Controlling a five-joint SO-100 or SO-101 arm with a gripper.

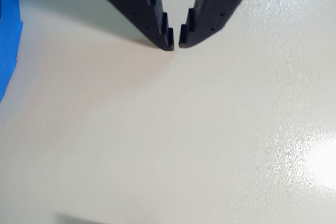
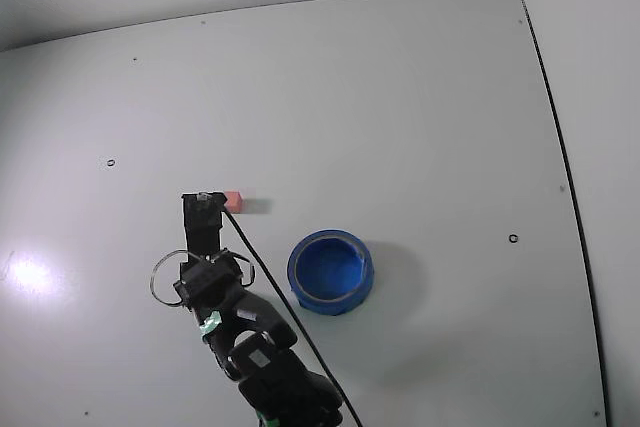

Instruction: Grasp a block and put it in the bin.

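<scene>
Down on the pale table (image 2: 400,97), the arm (image 2: 240,332) reaches up from the near edge of the fixed view, its black body ending in the gripper (image 2: 207,199) left of centre. Beside the gripper's far end, just to its right in that view, sits the block (image 2: 233,199), a tiny pink-red cube; whether the two touch cannot be told at this size. A black cable (image 2: 270,287) runs from the gripper's top down along the arm toward the near edge.

The bin (image 2: 331,272), a round blue bowl with a lighter rim, stands to the right of the arm and nearer than the block, apart from both. Nothing shows inside it but its blue floor.

In the wrist view the gripper (image 1: 176,44) enters from the top edge, its two black stepped fingers (image 1: 152,14) slanting toward each other. The jaws are nearly pressed together at the tips, a thin sliver of table showing between them, and they pinch nothing. The block does not appear in this view. A blue edge of the bin (image 1: 8,40) shows at the far left of the wrist view, and a bright glare patch lies at the lower right of the table.
</scene>
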